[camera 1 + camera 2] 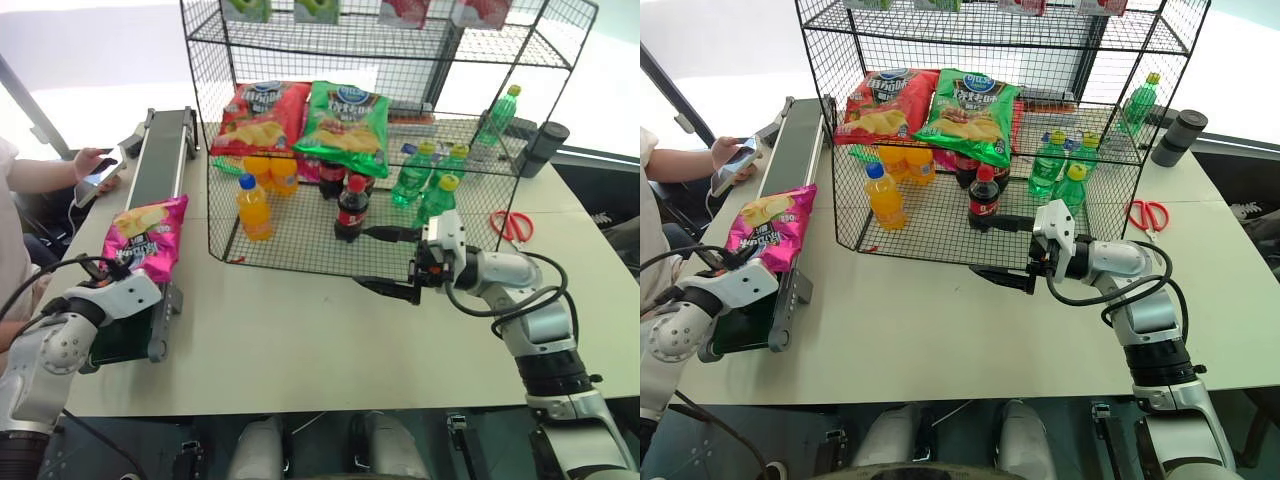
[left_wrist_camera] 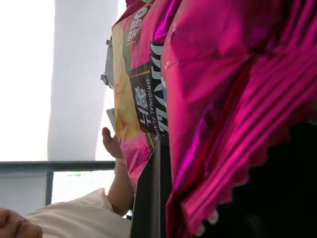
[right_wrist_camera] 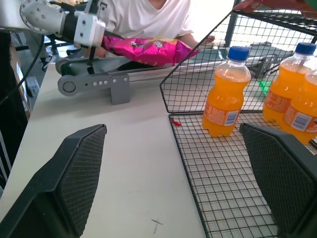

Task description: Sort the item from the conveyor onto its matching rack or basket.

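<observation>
Right now the pick-up looks to be the step in hand. At the lower left of the left eye view, the left gripper [image 1: 118,270] has its fingers pinched together on the near, crimped edge of the magenta-pink chip bag [image 1: 148,234], which lies on the near end of the dark-green conveyor [image 1: 160,160]. The left wrist view has that serrated seam right up against the camera, so I judge the bag to be caught, not yet lifted.

Next, I would say, the bag must be raised clear of the belt frame and carried rightwards to the black wire rack [image 1: 300,240] in the middle of the frame, on the tier where the red chip bag [image 1: 262,118] and the green chip bag [image 1: 346,124] lie. A thin hold on a slippery, puffy bag could slide, so a slow lift seems wise.

To the right of centre, the right gripper [image 1: 395,262] hangs just at the rack's front edge with its fingers spread wide and nothing between them.

Writing: on the pink bag I can read "ORIGINAL FLAVOR" in the left wrist view, beside some characters and a "90" I cannot fully make out. The round blue logos on the bags are too small to read.

At the far left, a person's hand [image 1: 88,160] holds a phone [image 1: 98,178] beside the belt.
</observation>
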{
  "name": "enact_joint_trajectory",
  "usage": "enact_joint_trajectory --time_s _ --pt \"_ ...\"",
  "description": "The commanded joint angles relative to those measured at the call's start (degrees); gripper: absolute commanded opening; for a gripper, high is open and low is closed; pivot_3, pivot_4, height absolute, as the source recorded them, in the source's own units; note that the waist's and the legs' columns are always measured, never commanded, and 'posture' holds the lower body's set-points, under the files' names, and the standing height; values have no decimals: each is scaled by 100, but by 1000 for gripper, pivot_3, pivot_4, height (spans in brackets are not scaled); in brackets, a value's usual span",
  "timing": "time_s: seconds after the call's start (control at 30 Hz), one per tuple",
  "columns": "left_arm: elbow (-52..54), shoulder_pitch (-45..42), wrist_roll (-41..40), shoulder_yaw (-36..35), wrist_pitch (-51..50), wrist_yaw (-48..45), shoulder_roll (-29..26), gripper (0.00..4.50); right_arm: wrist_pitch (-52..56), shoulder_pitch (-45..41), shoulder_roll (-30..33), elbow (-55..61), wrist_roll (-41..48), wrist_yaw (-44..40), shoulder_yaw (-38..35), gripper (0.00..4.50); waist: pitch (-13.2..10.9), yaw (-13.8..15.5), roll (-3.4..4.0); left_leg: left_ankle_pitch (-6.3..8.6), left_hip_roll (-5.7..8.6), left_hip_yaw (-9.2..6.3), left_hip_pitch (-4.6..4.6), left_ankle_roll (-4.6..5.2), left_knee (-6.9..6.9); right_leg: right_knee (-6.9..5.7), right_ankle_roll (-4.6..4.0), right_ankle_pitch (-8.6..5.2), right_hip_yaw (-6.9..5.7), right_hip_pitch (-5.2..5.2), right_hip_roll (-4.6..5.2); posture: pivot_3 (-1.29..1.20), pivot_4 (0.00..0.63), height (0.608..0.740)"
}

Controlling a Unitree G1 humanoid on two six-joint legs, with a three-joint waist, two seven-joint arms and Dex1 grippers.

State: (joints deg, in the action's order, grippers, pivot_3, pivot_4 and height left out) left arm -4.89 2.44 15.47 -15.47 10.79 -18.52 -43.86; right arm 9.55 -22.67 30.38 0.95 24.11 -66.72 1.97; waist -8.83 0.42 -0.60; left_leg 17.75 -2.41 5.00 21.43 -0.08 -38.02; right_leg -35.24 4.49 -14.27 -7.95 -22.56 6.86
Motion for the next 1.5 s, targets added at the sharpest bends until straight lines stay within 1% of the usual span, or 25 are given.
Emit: enact_joint_trajectory --time_s 0.03,0.1,0.13,0.23,0.3,0.33,0.37,0.43,0.47,0.57,0.7,0.8,0.83,0.93,1.07,1.23,1.5 --pt "267 -237 -1856 -987 -29 -784 -72 77 -122 -112 44 67 18 -40 -42 4500 1 -11 -2 -1 -2 0 0 -1 0 0 0 0 0 0 0 0 150 740" --pt "352 -303 -2645 -1386 -183 -1294 -217 77 -140 -134 42 21 7 -67 -51 4500 0 -21 -1 -3 -2 -1 0 -5 0 1 0 0 -1 0 0 0 150 740" --pt "474 -314 -3159 -1582 -415 -1608 -258 77 -146 -138 40 14 6 -71 -53 4500 0 -32 0 -3 -2 -1 -1 -6 0 1 0 0 -1 0 -1 0 150 740" --pt "1232 8 -5128 -2040 -1744 -2748 -359 77 -110 -132 16 26 51 -77 -62 4500 -1 -112 2 -4 -2 0 -2 -7 0 1 -1 0 -1 3 -3 0 150 740" --pt "1766 283 -6257 -2211 -2689 -3156 -446 77 26 -134 1 113 151 -75 -70 4500 -2 -124 4 -8 -1 0 -3 -15 0 4 0 0 0 7 -3 0 150 740" --pt "1995 359 -6833 -2246 -3184 -3218 -474 77 136 -146 -2 167 230 -75 -82 4500 -2 -125 4 -11 -1 0 -4 -20 0 5 0 0 0 9 -4 0 150 740" --pt "2246 442 -7312 -2204 -3597 -3275 -505 77 300 -164 3 230 335 -75 -97 4500 -2 -125 3 -12 -1 -2 -4 -22 0 4 0 0 0 8 -6 0 150 740" --pt "2603 482 -8003 -2043 -4208 -3292 -525 77 705 -193 52 338 515 -41 -99 4500 -3 -110 4 -12 -1 -6 -4 -21 0 1 0 0 0 9 -8 0 150 740" --pt "2749 433 -8413 -1879 -4523 -3260 -499 77 1026 -216 79 415 665 10 -110 4500 -3 -105 4 -11 -1 -9 -4 -19 -1 0 -1 0 -1 10 -10 0 150 740" --pt "2887 172 -9251 -1347 -5188 -3214 -314 77 1917 -245 164 667 1053 210 -144 4500 -2 -108 4 -11 2 -12 -6 -19 -2 -2 -4 2 -1 13 -16 0 150 740" --pt "2704 -323 -9531 -571 -5654 -3406 32 77 3119 -308 276 894 1573 761 -363 4500 -2 -104 5 -11 5 -13 -4 -19 -2 -2 -5 2 -1 13 -21 0 150 740" --pt "2523 -775 -9720 -220 -5921 -3495 229 77 3688 -358 370 942 2028 889 -614 4500 -2 -103 4 -12 5 -14 -1 -19 -2 0 -6 2 1 11 -32 0 150 740" --pt "2431 -1016 -9597 -14 -5973 -3590 297 77 4102 -386 389 988 2452 974 -814 4500 -2 -102 5 -12 5 -15 -1 -19 -2 1 -6 2 1 11 -34 0 150 740" --pt "2193 -1437 -9373 327 -6102 -3802 433 77 4969 -424 445 1172 3333 1200 -1174 4500 -2 -97 5 -12 7 -15 -1 -18 -3 2 -6 2 2 13 -34 0 150 740" --pt "1984 -1695 -9086 571 -6150 -4081 514 77 5676 -323 587 1499 4166 1291 -1313 4500 -1 -109 4 -12 6 -14 0 -17 1 7 -7 2 6 10 -38 0 150 740" --pt "1870 -1837 -8851 737 -6210 -4273 632 77 6008 -284 575 1661 4573 1527 -1206 4500 -1 -99 4 -11 6 -15 1 -16 0 8 -7 1 6 10 -38 0 150 740" --pt "1929 -1895 -8696 760 -6237 -4258 839 77 6096 -251 544 1683 4577 1714 -955 4500 -1 -98 3 -10 6 -16 4 -15 0 9 -7 1 6 9 -37 0 150 740"
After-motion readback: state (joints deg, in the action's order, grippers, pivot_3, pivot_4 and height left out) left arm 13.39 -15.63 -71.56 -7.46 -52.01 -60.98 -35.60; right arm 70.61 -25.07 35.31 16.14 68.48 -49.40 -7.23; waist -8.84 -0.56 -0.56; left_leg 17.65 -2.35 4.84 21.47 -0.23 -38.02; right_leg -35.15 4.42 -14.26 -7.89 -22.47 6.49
